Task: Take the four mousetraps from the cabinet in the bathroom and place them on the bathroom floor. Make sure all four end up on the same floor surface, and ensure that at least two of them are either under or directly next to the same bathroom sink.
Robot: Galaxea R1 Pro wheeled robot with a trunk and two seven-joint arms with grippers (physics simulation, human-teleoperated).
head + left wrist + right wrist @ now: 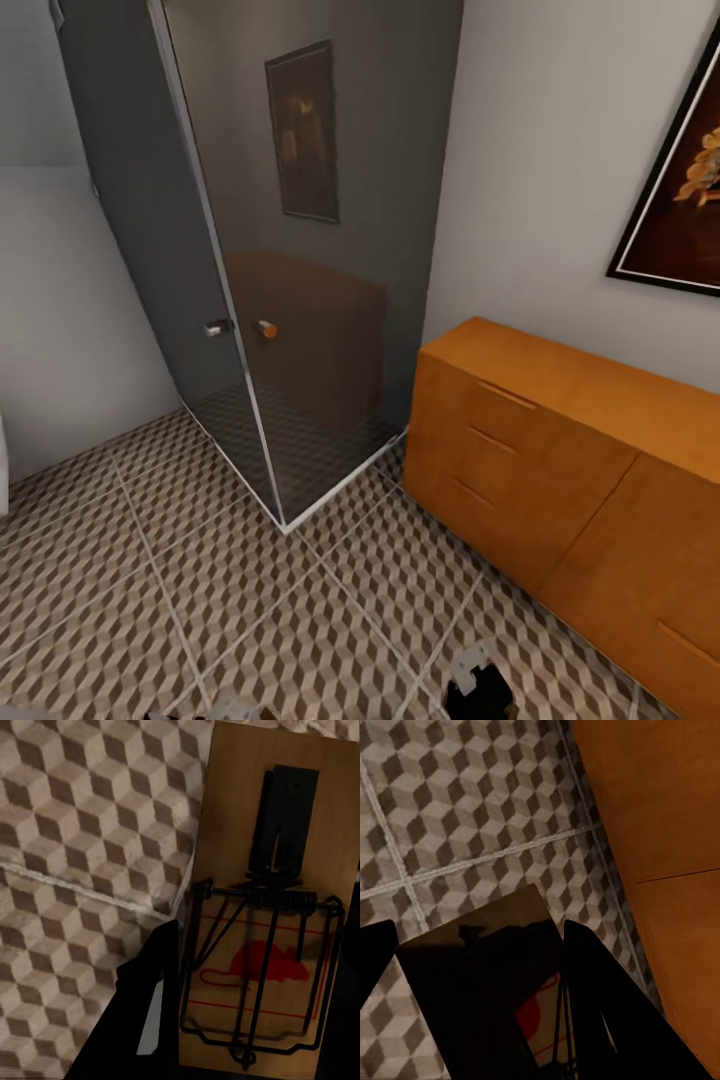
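Both arms carry a load: the left gripper point(247, 1020) has its jaws pinching a mousetrap point(274, 900), its red mouse print showing, and the right gripper point(480, 967) has its jaws pinching a second mousetrap point(487, 982), which lies in shadow. Both hang above the bathroom floor point(230, 590). The cabinet point(560, 470) stands to the right, drawers closed, beside the glass shower point(290, 300). No sink is visible here, so the robot would do well to carry both traps level to the basin and lower them flat before releasing.
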